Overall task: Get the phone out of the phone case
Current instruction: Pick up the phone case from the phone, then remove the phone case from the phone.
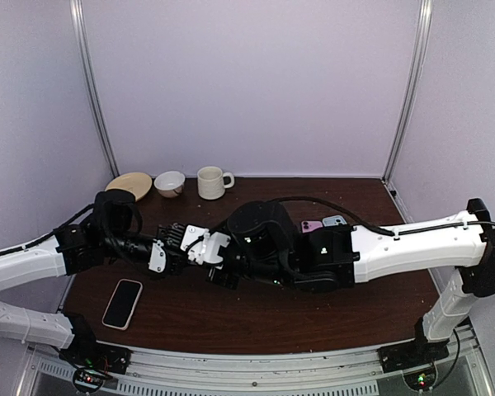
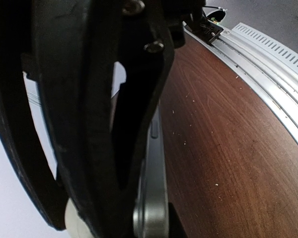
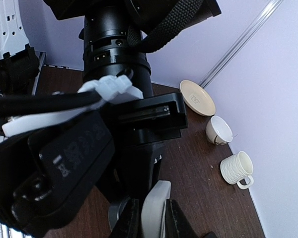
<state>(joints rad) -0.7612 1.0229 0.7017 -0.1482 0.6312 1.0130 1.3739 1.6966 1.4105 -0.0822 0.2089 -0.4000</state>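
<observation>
left gripper (image 1: 181, 246) pinches the cased phone (image 3: 155, 201) edge-on above the table (image 1: 313, 318); right gripper is still closing on it.

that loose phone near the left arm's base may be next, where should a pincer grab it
Across its two long edges, coming straight down from above. The phone lies flat on the table, so only its thin sides can be gripped, and its width is the shorter span.

Along the back of the worktop (image 1: 313, 318), plate (image 1: 129, 185), bowl (image 1: 170, 183) and mug (image 1: 212, 182) run left to right. One phone (image 1: 122, 304) lies lower left; two more phones (image 1: 312, 225) lie behind the right arm (image 1: 412, 239). At the bottom of the right wrist view, the phone case (image 3: 155, 201) sits between the right claw (image 3: 151, 225) fingers.
</observation>
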